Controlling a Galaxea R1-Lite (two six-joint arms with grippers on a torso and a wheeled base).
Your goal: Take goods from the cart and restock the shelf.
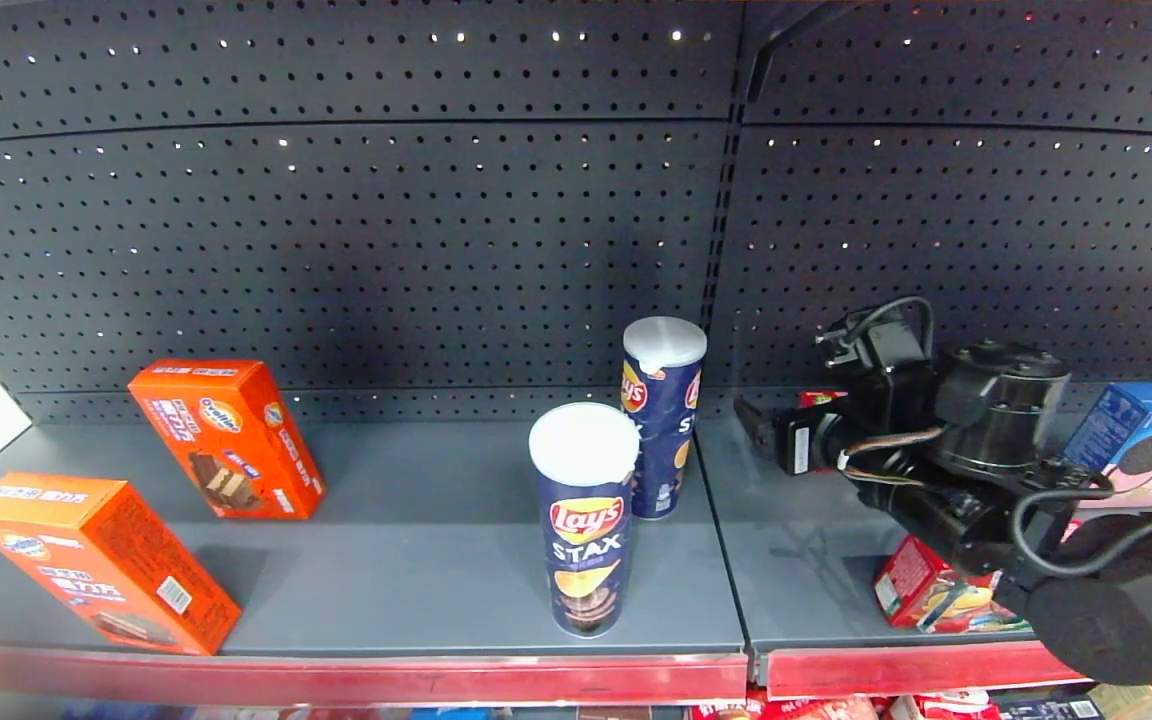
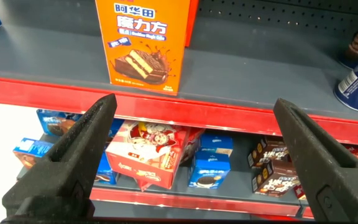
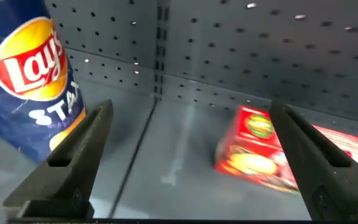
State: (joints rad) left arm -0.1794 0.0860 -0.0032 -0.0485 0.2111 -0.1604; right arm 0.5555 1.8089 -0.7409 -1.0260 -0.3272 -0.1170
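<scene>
**Both grippers spread wide at a store shelf (image 1: 416,530) that holds snack goods**

Nearest, the left gripper (image 2: 194,102) hangs with its fingers wide apart just before the shelf's red front lip, facing an orange cake box (image 1: 96,560) that stands at the left of the front edge, with the lower-shelf packs (image 2: 166,155) beneath it. Also at the front are a dark blue chip can (image 1: 584,515), upright near the bay divider, and a red snack pack (image 1: 921,590) lying under the right arm. Farther in stand a second orange box (image 1: 226,435) and a second chip can (image 1: 663,415), just behind the first. The right gripper (image 3: 190,109), fingers also wide apart, hovers over the right bay with a red box (image 3: 260,149) lying beyond its tips. A blue cookie box (image 1: 1141,440) sits at the far right, and a dark pegboard (image 1: 386,250) closes the back.
</scene>
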